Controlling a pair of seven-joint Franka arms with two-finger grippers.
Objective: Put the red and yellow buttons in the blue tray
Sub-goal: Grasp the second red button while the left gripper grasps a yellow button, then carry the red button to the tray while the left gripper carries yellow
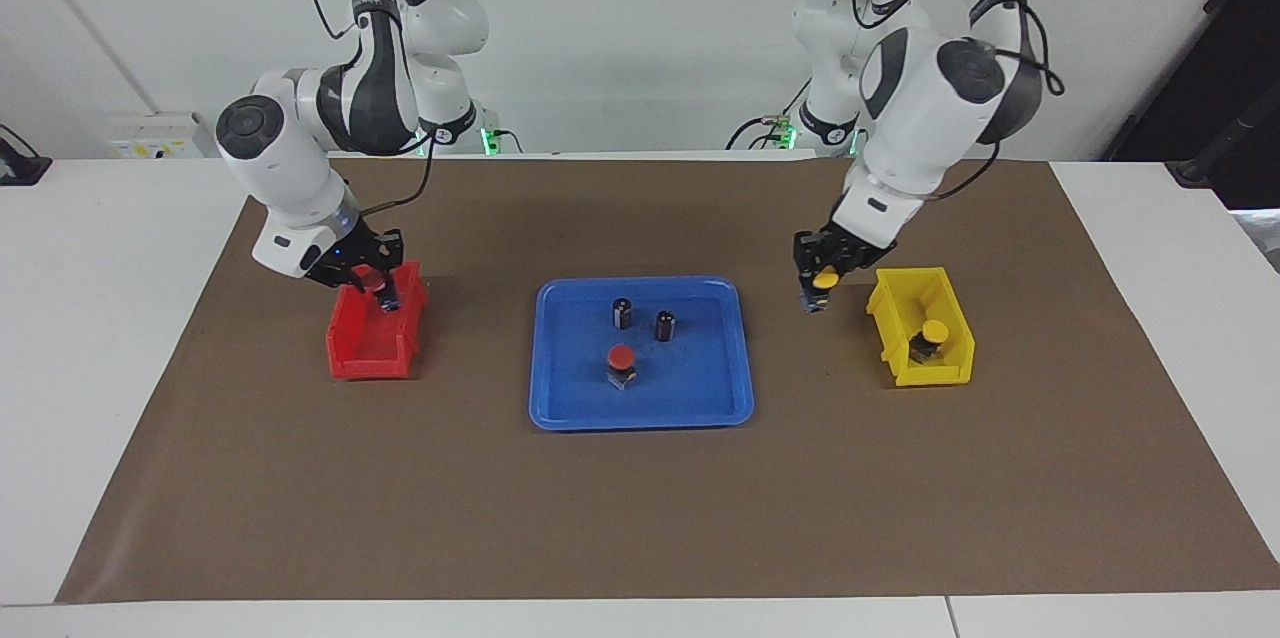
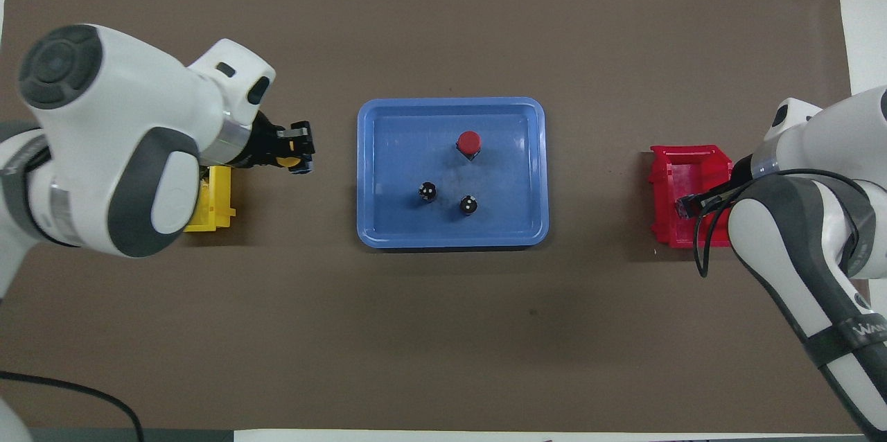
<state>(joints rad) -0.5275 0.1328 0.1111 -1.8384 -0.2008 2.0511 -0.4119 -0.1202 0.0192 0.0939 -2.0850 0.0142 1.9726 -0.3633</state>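
Note:
The blue tray (image 1: 700, 373) (image 2: 516, 172) lies mid-mat with one red button (image 1: 621, 359) (image 2: 469, 142) standing in it. My left gripper (image 1: 819, 286) (image 2: 296, 154) is shut on a yellow button (image 1: 825, 280) (image 2: 285, 161), hanging over the mat between the tray and the yellow bin (image 1: 888, 316) (image 2: 216, 194). Another yellow button (image 1: 933, 333) sits in that bin. My right gripper (image 1: 378, 286) (image 2: 687, 206) is down at the red bin (image 1: 368, 350) (image 2: 682, 165), shut on a red button (image 1: 376, 280), which my arm hides from above.
Two dark capless cylinders (image 1: 622, 311) (image 1: 665, 324) stand in the tray, nearer to the robots than the red button. A brown mat (image 1: 640, 498) covers the table. The left arm hides most of the yellow bin in the overhead view.

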